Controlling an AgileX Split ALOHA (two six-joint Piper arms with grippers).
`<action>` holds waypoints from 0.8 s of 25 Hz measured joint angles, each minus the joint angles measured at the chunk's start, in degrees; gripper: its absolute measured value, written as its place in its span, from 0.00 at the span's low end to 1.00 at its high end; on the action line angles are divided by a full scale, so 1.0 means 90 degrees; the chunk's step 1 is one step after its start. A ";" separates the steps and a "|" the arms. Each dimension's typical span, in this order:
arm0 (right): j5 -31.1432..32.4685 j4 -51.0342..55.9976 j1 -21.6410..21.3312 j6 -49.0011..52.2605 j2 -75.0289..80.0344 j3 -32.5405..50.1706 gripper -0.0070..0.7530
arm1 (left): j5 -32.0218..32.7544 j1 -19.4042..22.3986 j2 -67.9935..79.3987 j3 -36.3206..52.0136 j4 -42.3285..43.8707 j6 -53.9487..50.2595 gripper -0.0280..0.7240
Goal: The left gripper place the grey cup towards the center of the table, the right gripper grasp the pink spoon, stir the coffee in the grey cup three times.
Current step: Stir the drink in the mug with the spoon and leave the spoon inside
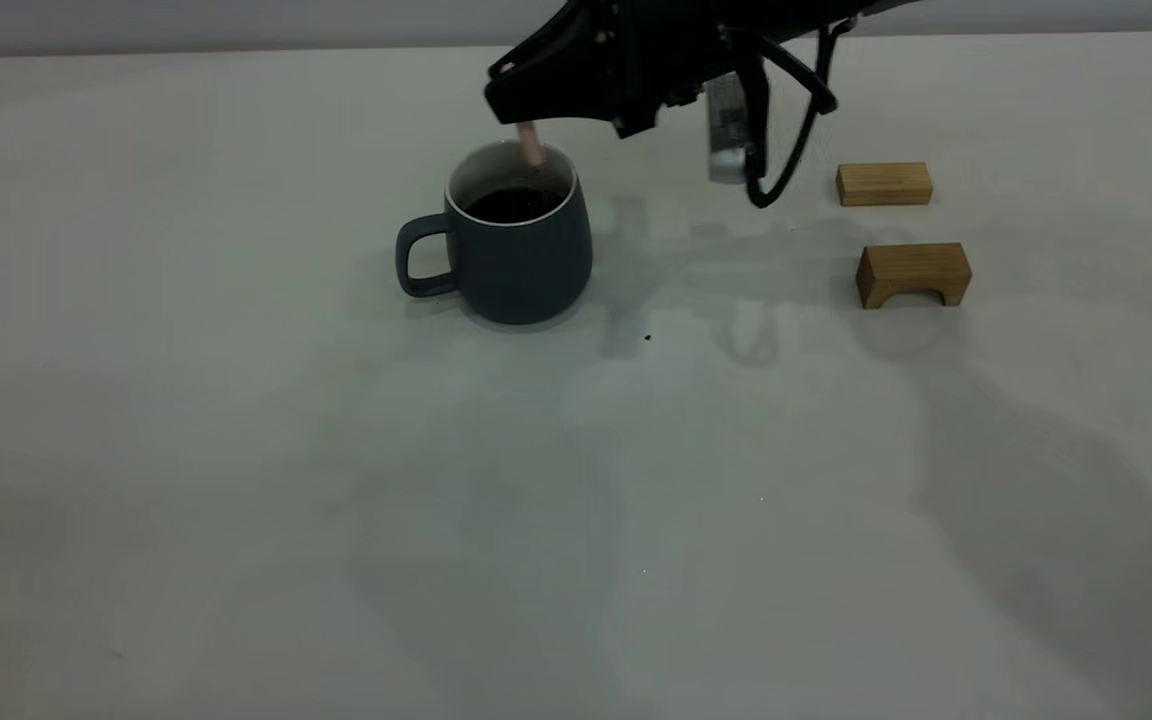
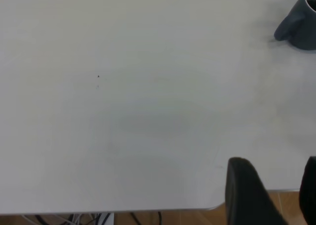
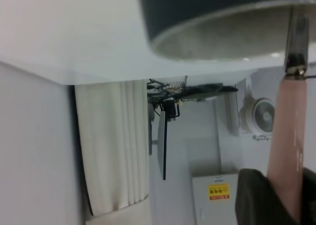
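Off-white table [image 1: 236, 500], right claw [image 1: 526, 125] clamped on pink spoon [image 1: 532, 146] in grey cup [image 1: 521, 260]; left claw [image 2: 276, 195] parted.

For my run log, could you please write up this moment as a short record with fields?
grey cup: upright on the table, handle towards the exterior view's left
coffee: dark, fills the cup partway
pink spoon: handle up, lower end inside the cup
right gripper: above the cup's rim, shut on the spoon's handle
left gripper: pulled back at the table's edge, holds nothing
wooden blocks: one flat, one arched, right of the cup
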 joint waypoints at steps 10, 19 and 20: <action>-0.0369 0.0941 0.0253 -0.2217 0.0000 -0.0002 0.20 | 0.0000 0.0000 0.0000 0.0000 0.0000 0.0000 0.49; -0.0242 -0.0064 -0.0043 -0.2681 0.0000 -0.0002 0.20 | 0.0000 0.0000 0.0000 0.0000 0.0000 0.0000 0.49; -0.0260 -0.0064 -0.0001 -0.2692 0.0000 -0.0002 0.20 | 0.0000 0.0000 0.0000 0.0000 0.0000 0.0000 0.49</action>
